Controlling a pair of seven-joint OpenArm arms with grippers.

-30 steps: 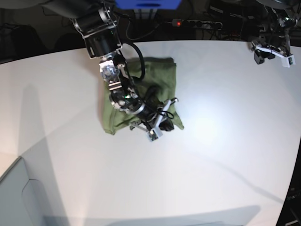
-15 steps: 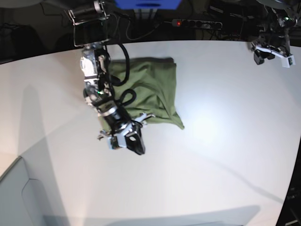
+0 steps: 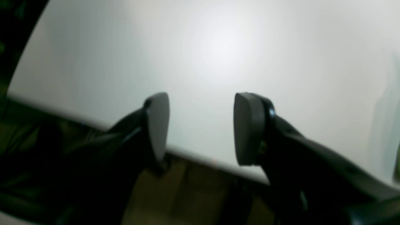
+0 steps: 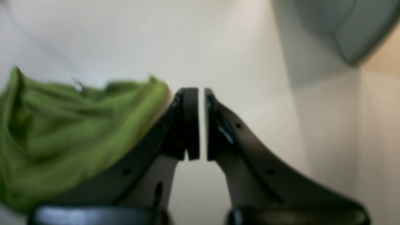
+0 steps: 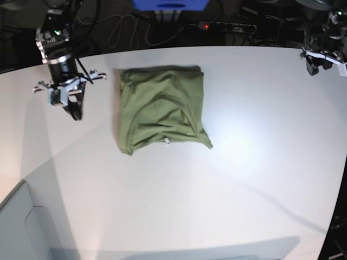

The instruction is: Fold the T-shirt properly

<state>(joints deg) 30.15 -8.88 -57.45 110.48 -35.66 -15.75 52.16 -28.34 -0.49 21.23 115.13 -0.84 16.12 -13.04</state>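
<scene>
The olive-green T-shirt (image 5: pixel 162 108) lies folded into a rough rectangle on the white table (image 5: pixel 244 179), slightly wrinkled, with one lower corner pointing out to the right. My right gripper (image 5: pixel 76 112) hangs over bare table to the left of the T-shirt, apart from it. In the right wrist view its fingertips (image 4: pixel 191 122) meet with nothing between them, the right gripper (image 4: pixel 201 125) shut, and the T-shirt (image 4: pixel 62 134) shows blurred at the left. My left gripper (image 5: pixel 320 60) is at the table's far right edge; the left gripper (image 3: pixel 201 125) stands open and empty over the rim.
A grey panel (image 5: pixel 21 227) stands at the table's near left corner and shows as a grey panel (image 4: pixel 343 28) in the right wrist view. Cables and a power strip (image 5: pixel 227 26) lie behind the back edge. The table edge (image 3: pixel 200 156) runs under the left fingers.
My right arm has swung off the T-shirt's front edge to the far left of the table, leaving the shirt uncovered. The left gripper has shifted slightly to the right.
</scene>
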